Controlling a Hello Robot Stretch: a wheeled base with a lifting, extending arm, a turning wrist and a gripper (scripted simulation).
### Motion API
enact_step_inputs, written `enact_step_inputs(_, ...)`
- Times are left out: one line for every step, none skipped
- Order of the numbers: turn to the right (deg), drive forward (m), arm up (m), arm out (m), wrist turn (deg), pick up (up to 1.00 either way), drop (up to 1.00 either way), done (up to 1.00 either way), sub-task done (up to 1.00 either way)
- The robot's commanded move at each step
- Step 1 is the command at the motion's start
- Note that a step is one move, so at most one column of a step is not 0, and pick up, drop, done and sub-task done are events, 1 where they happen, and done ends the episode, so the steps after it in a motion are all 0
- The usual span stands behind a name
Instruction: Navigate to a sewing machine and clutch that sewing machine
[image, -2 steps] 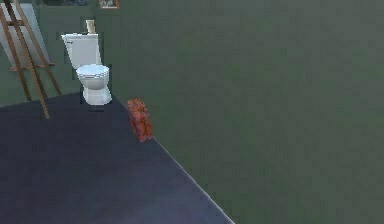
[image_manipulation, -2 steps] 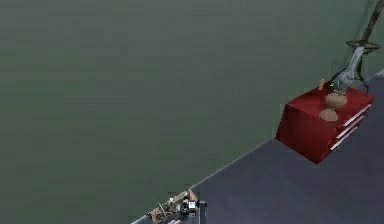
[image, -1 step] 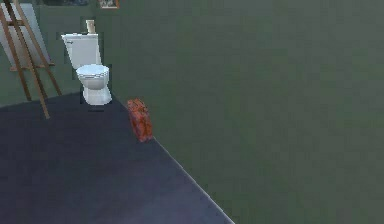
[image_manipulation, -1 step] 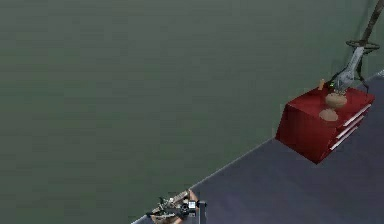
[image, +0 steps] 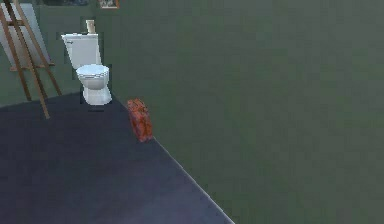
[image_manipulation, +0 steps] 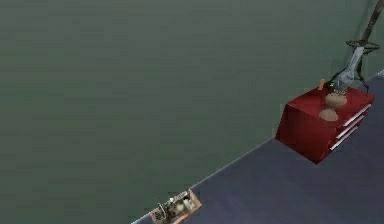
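A red cabinet (image_manipulation: 325, 122) with white drawer handles stands against the green wall at the arm side view's right. On its top stand a tan rounded vase (image_manipulation: 336, 99) and a small orange item (image_manipulation: 322, 87). Behind it a grey-blue slanted object (image_manipulation: 355, 62) rises by the wall; I cannot tell what it is.
A white toilet (image: 92, 70) stands at the forward view's upper left, with a wooden easel (image: 25, 60) to its left and a red-orange lump (image: 139, 118) on the dark floor by the green wall. A small low object (image_manipulation: 172, 210) lies at the wall's foot.
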Motion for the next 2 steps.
enact_step_inputs(0.0,0.0,0.0,0.0,0.0,1.0,0.0,0.0,0.0)
enact_step_inputs(0.0,0.0,0.1,0.0,0.0,0.0,0.0,0.0,0.0)
